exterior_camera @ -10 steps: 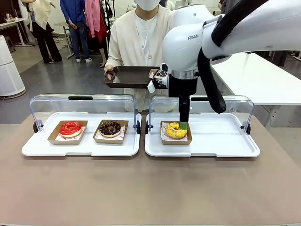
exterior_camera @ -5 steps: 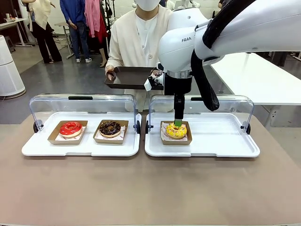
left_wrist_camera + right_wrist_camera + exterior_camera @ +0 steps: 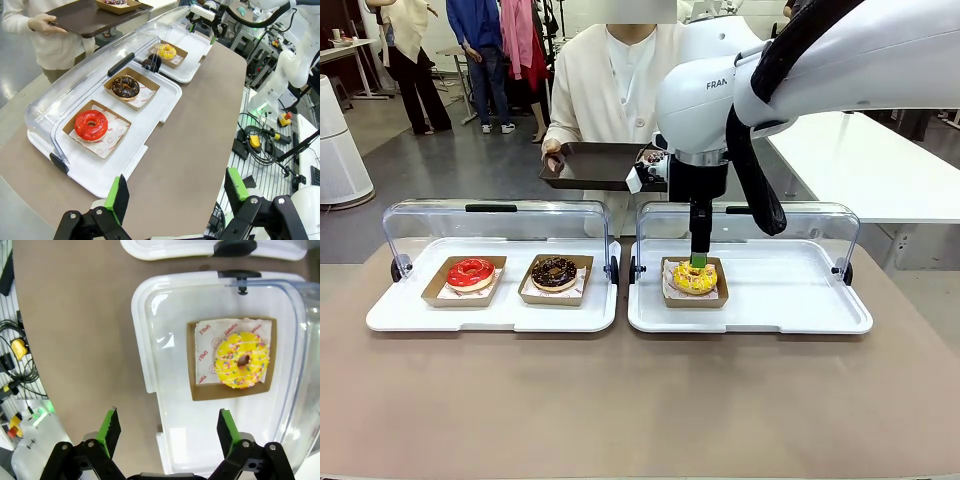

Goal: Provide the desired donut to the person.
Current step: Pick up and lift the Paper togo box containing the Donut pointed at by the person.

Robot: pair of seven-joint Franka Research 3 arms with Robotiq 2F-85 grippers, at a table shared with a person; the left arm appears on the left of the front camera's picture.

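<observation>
Front view: the white right arm is reaching in from 2 o'clock. The right gripper is pointing straight down, its green tips hanging at the far edge of a yellow sprinkled donut. That donut is sitting in a brown cardboard holder on the right-hand white plastic tray. At 9 o'clock from it, a chocolate donut and a red glazed donut are sitting on the left-hand white plastic tray. At 12 o'clock the person is holding out a dark brown serving tray.

Left wrist view: the left gripper is hovering with its jaws spread wide, holding nothing, with the tan table spreading ahead of it. The yellow sprinkled donut is lying far off at 12 o'clock.

Right wrist view: the right gripper's jaws are standing wide apart and empty. The yellow sprinkled donut is lying at 1 o'clock, clear of both fingers.
</observation>
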